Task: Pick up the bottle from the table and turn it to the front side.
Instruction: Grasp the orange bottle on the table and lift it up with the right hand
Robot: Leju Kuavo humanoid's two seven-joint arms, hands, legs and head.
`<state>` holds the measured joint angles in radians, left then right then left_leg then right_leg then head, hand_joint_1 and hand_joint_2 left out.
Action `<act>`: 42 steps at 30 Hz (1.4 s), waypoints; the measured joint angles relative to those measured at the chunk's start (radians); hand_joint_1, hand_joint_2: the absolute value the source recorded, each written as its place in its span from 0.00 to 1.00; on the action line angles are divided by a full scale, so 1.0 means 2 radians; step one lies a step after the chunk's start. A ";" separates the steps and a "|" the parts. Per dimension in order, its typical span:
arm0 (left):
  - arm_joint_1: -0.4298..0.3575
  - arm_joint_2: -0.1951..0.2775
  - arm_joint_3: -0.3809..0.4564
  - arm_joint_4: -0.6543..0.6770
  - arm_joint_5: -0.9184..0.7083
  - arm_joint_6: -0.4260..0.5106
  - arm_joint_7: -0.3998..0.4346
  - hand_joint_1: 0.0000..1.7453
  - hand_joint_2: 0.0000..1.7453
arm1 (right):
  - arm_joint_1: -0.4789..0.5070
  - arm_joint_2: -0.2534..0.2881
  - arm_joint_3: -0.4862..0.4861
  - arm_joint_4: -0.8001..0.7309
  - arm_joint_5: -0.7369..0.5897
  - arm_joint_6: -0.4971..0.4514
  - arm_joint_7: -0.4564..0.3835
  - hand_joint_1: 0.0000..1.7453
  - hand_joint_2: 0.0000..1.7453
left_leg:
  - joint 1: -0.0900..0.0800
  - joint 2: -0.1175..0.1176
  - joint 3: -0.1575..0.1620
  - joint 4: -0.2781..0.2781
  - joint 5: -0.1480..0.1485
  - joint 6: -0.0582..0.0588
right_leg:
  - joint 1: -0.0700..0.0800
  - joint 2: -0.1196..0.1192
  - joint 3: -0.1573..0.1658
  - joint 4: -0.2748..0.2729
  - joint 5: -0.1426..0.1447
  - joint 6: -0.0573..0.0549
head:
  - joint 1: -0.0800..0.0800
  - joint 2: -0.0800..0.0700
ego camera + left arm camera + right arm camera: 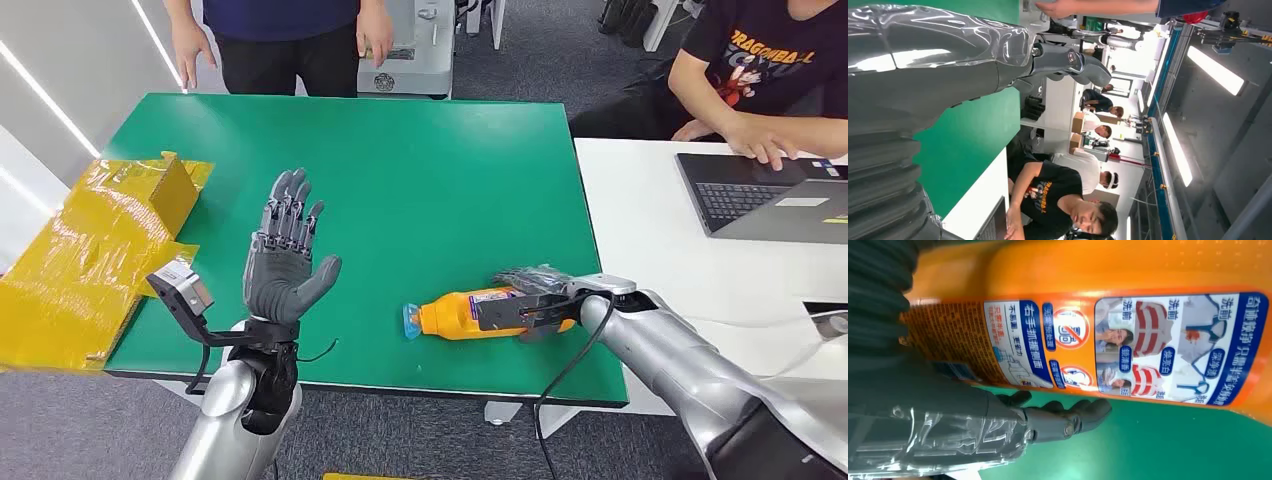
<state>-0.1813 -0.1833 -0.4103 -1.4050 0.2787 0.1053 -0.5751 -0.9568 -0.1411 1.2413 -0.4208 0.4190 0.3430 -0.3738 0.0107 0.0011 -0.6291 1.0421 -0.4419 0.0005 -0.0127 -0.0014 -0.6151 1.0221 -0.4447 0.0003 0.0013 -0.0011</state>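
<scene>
The bottle [465, 313] lies on its side on your green table [420, 160], cap toward your left, its base end inside your right hand [530, 303], which grasps it. Your left hand [285, 262] is raised upright, fingers spread, holding nothing.

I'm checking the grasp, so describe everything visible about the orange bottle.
The orange bottle looks like glossy plastic and lies on its side on the green table, near the front edge, with its light blue cap pointing toward the robot's left. A printed label with blue borders, Chinese text, and laundry pictures faces the right wrist camera. The right robot hand is at its base end, fingers alongside the body; the grip looks incomplete.
</scene>
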 joint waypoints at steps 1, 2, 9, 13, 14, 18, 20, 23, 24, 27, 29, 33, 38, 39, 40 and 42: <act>0.000 0.000 0.000 0.000 0.000 0.000 0.000 0.00 1.00 | 0.000 0.000 -0.001 0.000 0.001 -0.002 -0.001 1.00 1.00 | 0.000 0.000 0.000 0.000 0.000 0.000 | 0.000 0.000 0.000 0.000 0.000 0.000 | 0.000 0.000; 0.000 0.000 0.000 0.000 0.001 0.000 0.000 0.00 1.00 | 0.001 0.000 -0.001 0.000 0.001 -0.004 -0.001 1.00 1.00 | 0.000 0.000 0.000 0.000 0.000 0.000 | 0.000 0.000 0.000 0.000 0.000 0.000 | 0.000 0.000; 0.000 0.000 0.000 0.000 0.002 0.000 0.001 0.00 1.00 | 0.006 0.000 -0.012 0.000 0.002 -0.022 -0.004 1.00 1.00 | 0.000 0.000 0.000 0.000 0.000 0.000 | 0.000 0.000 0.000 0.000 0.000 0.000 | 0.000 0.000; 0.000 0.000 0.000 0.000 0.004 0.000 0.001 0.00 1.00 | 0.008 0.000 -0.020 0.000 0.004 -0.030 -0.005 1.00 1.00 | 0.000 0.000 0.000 0.000 0.000 0.000 | 0.000 0.000 0.000 0.000 0.000 0.000 | 0.000 0.000; 0.000 0.000 0.000 0.000 0.004 0.000 0.001 0.00 1.00 | 0.009 0.000 -0.021 -0.001 0.004 -0.032 -0.005 1.00 1.00 | 0.000 0.000 0.000 0.000 0.000 0.000 | 0.000 0.000 0.000 0.000 0.000 0.000 | 0.000 0.000; 0.000 0.000 0.000 0.000 0.006 0.003 0.000 0.00 1.00 | 0.013 0.001 -0.025 -0.001 0.013 -0.055 -0.003 1.00 1.00 | 0.000 0.000 0.000 0.000 0.000 0.000 | 0.000 0.000 0.000 0.000 0.000 0.000 | 0.000 0.000; 0.001 0.000 0.000 0.000 0.007 0.006 -0.001 0.00 1.00 | 0.019 0.004 -0.031 -0.001 0.021 -0.087 0.001 1.00 1.00 | 0.000 0.000 0.000 0.000 0.000 0.000 | 0.000 0.000 0.000 0.000 0.000 0.000 | 0.000 0.000; 0.003 0.000 0.001 0.000 0.006 0.009 -0.003 0.00 1.00 | 0.029 0.011 -0.048 -0.001 0.031 -0.149 0.009 1.00 1.00 | 0.000 0.000 -0.001 0.000 0.000 0.000 | 0.000 0.000 0.000 0.000 0.000 0.000 | 0.000 0.000; 0.003 0.000 0.001 0.000 0.005 0.010 -0.004 0.00 1.00 | 0.032 0.013 -0.055 -0.002 0.032 -0.164 0.010 1.00 1.00 | 0.000 0.000 -0.001 0.000 0.000 0.000 | 0.000 0.000 0.000 0.000 0.000 0.000 | 0.000 0.000; 0.004 0.000 0.001 0.000 0.000 0.012 -0.005 0.00 1.00 | 0.042 0.021 -0.077 -0.007 0.037 -0.209 0.008 1.00 1.00 | 0.000 0.000 -0.001 0.000 0.000 0.000 | 0.000 0.000 0.000 0.000 0.000 0.000 | 0.000 0.000; 0.004 0.000 0.001 0.000 -0.006 0.015 -0.006 0.00 1.00 | 0.052 0.026 -0.098 -0.016 0.037 -0.253 0.003 1.00 1.00 | 0.000 0.000 -0.001 0.000 0.000 0.000 | 0.000 0.000 0.000 0.000 0.000 0.000 | 0.000 0.000; 0.004 -0.002 0.001 0.000 -0.015 0.023 -0.006 0.00 1.00 | 0.073 0.039 -0.147 -0.041 0.031 -0.317 -0.019 1.00 1.00 | 0.000 0.000 -0.001 0.000 0.000 0.000 | 0.000 0.000 -0.001 0.000 0.000 0.000 | 0.000 0.000; -0.009 -0.003 0.002 0.008 -0.030 0.028 -0.002 0.00 1.00 | 0.111 0.058 -0.215 -0.087 0.010 -0.370 -0.073 1.00 1.00 | 0.000 0.000 -0.001 0.000 0.000 0.000 | 0.000 -0.001 -0.001 0.000 -0.001 0.000 | 0.000 0.000; -0.014 -0.003 0.002 0.012 -0.033 0.027 0.001 0.00 1.00 | 0.120 0.062 -0.226 -0.097 0.006 -0.378 -0.081 1.00 1.00 | 0.000 -0.001 -0.001 0.000 0.000 0.000 | 0.000 -0.001 -0.001 0.000 -0.001 0.000 | 0.000 0.000; -0.019 -0.002 0.003 0.016 -0.036 0.025 0.004 0.00 1.00 | 0.129 0.065 -0.237 -0.108 0.001 -0.385 -0.088 1.00 1.00 | 0.000 -0.001 -0.001 0.000 0.000 0.000 | 0.000 -0.001 -0.001 0.000 -0.001 0.000 | 0.000 0.000; -0.029 -0.002 0.004 0.024 -0.039 0.020 0.009 0.00 1.00 | 0.146 0.073 -0.258 -0.128 -0.005 -0.396 -0.099 1.00 1.00 | 0.000 -0.001 -0.001 0.000 0.000 0.000 | 0.000 -0.001 -0.001 0.000 -0.001 0.000 | 0.000 0.000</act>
<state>-0.2396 -0.1866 -0.4028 -1.3563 0.2007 0.1455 -0.5574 -0.6652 0.0039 0.7259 -0.6777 0.4100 -0.4488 -0.5722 0.0108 -0.0004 -0.6317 1.0413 -0.4420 0.0005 -0.0126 -0.0034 -0.6168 1.0224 -0.4459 0.0009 0.0013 -0.0011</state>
